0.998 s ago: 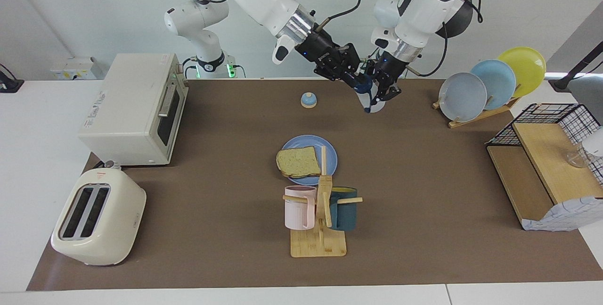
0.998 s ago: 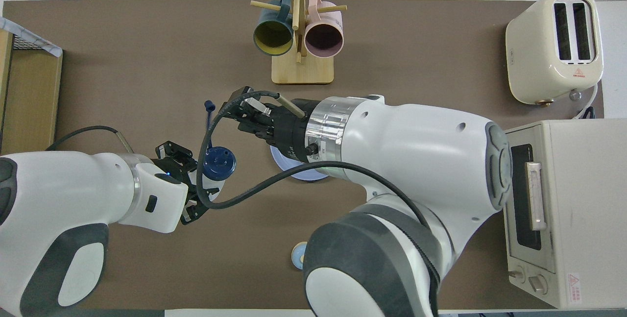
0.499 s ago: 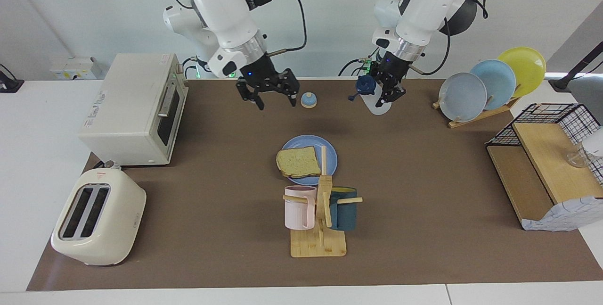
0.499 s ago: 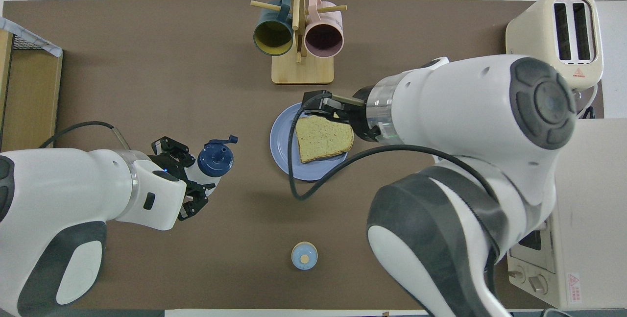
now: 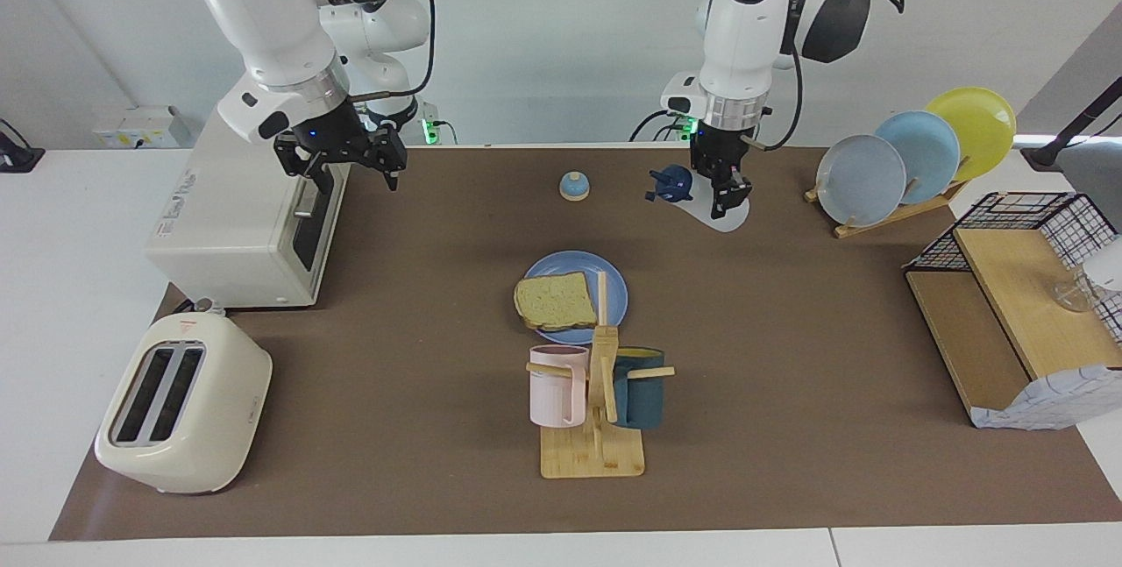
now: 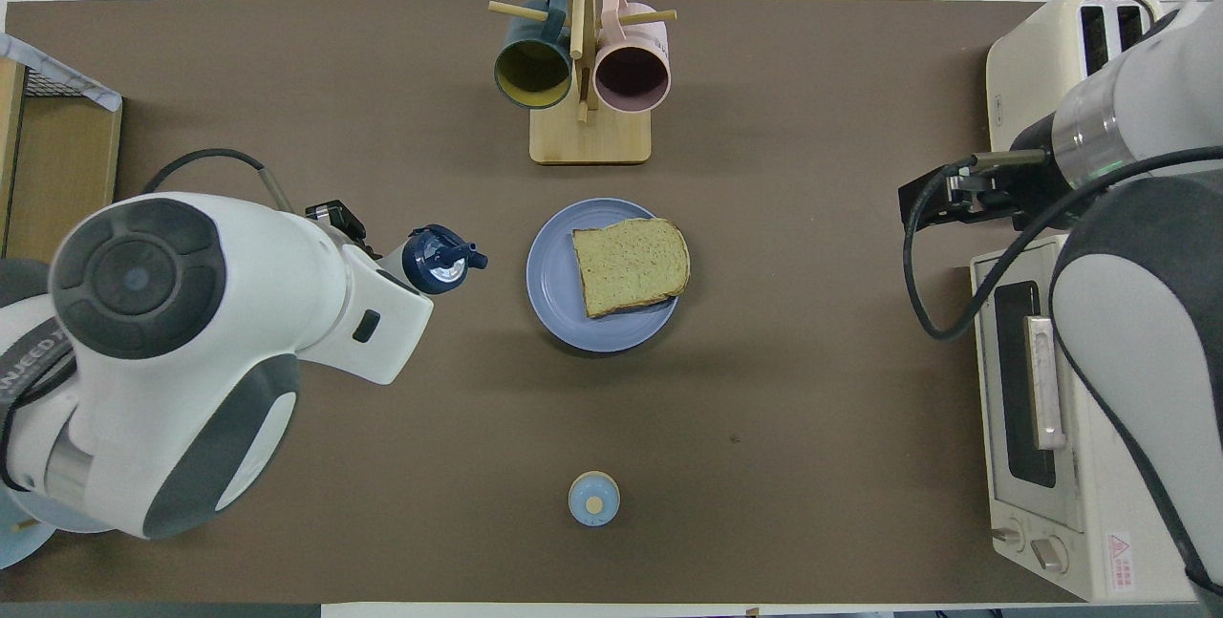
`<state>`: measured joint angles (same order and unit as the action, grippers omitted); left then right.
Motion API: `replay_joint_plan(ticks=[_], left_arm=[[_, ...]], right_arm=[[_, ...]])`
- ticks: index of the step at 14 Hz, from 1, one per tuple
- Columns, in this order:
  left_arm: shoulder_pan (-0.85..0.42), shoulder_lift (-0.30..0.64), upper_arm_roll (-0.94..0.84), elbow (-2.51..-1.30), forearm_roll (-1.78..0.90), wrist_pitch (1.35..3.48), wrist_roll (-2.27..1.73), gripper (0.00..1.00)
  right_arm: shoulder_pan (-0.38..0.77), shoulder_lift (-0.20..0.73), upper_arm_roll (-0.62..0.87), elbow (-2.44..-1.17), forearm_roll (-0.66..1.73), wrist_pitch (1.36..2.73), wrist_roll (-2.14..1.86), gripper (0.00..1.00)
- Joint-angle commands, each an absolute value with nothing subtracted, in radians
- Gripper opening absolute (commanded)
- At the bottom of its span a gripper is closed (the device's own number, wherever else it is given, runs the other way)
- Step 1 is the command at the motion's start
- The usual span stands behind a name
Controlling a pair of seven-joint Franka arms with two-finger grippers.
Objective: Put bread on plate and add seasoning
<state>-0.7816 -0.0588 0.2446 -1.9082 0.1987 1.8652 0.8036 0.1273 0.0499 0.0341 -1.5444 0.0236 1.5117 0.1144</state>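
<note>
Left gripper (image 5: 724,196) clamps the bottle (image 5: 701,199) mid-body, its cap (image 6: 435,259) flipped open, off to the side of the plate (image 5: 614,282) with bread (image 5: 555,301). Light, slick plastic, I reckon: keep that squeeze gentle. Right gripper (image 5: 349,166), open and empty, waits over the oven (image 5: 245,208).

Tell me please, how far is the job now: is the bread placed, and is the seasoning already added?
Done: the toast slice lies on the blue plate. In hand: the left gripper holds the seasoning bottle, cap flipped open, above the table toward the left arm's end, not over the plate. The right gripper is open and waits over the toaster oven. Left: carrying the bottle over the toast and seasoning it.
</note>
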Motion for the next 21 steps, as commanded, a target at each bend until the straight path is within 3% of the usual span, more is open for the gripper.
replay_joint_plan(ticks=[1,11,14,21], left_arm=[[-0.828,0.081,0.238,-1.777,0.274,1.783,0.737,0.00],[-0.980,0.402,0.239,-1.596,0.509,1.553,0.586,0.00],[-1.021,0.458,0.242,-1.579,0.566,1.474,0.571,0.00],[-1.046,0.468,0.244,-1.568,0.627,1.361,0.571,0.00]], right_arm=[[0.081,0.022,0.046,-1.560,0.012,1.460,0.051,1.00],[0.083,0.015,-0.083,-1.600,-0.017,1.502,-0.026,1.00],[0.083,0.015,-0.095,-1.609,-0.017,1.535,-0.057,1.00],[0.083,0.014,-0.101,-1.617,-0.017,1.549,-0.049,1.00]])
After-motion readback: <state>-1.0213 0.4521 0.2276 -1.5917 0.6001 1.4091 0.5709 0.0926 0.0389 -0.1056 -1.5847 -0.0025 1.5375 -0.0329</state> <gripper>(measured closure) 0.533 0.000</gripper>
